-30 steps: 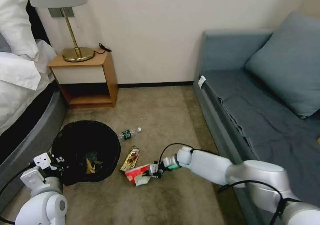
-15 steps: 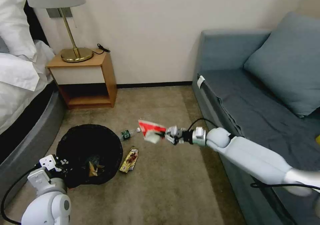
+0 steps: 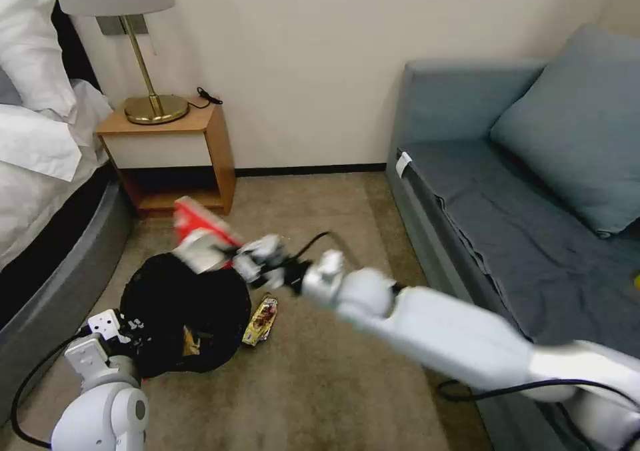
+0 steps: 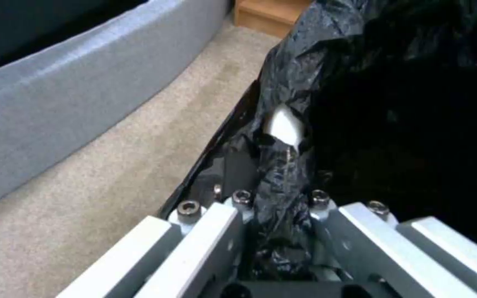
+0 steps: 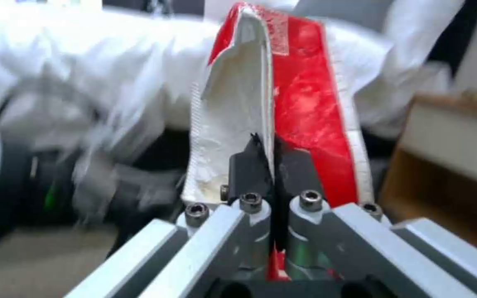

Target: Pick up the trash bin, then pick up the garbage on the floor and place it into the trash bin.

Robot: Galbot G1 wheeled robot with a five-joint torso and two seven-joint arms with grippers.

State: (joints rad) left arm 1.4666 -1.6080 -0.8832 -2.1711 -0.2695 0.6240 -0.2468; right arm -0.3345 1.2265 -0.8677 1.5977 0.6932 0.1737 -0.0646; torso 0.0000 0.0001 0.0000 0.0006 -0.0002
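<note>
The right claw (image 3: 230, 259) is pinched tight on the red-and-white wrapper (image 3: 200, 234), up over the bin's (image 3: 183, 304) 12 o'clock rim, so it should go right over the black hole before letting go. The left claw (image 4: 274, 215) grips the bin's bag edge at 8 o'clock. The gold wrapper (image 3: 261, 319) lies on the carpet at the bin's 3 o'clock, and the nightstand (image 3: 170, 154) stands close behind, easy to bump.

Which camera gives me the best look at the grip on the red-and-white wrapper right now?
The right wrist view: the right gripper fingers are shut on the red-and-white wrapper, which stands up between them. The head view shows the wrapper blurred, carried above the trash bin. The left wrist view shows the left gripper clamping the bin's black bag.
</note>
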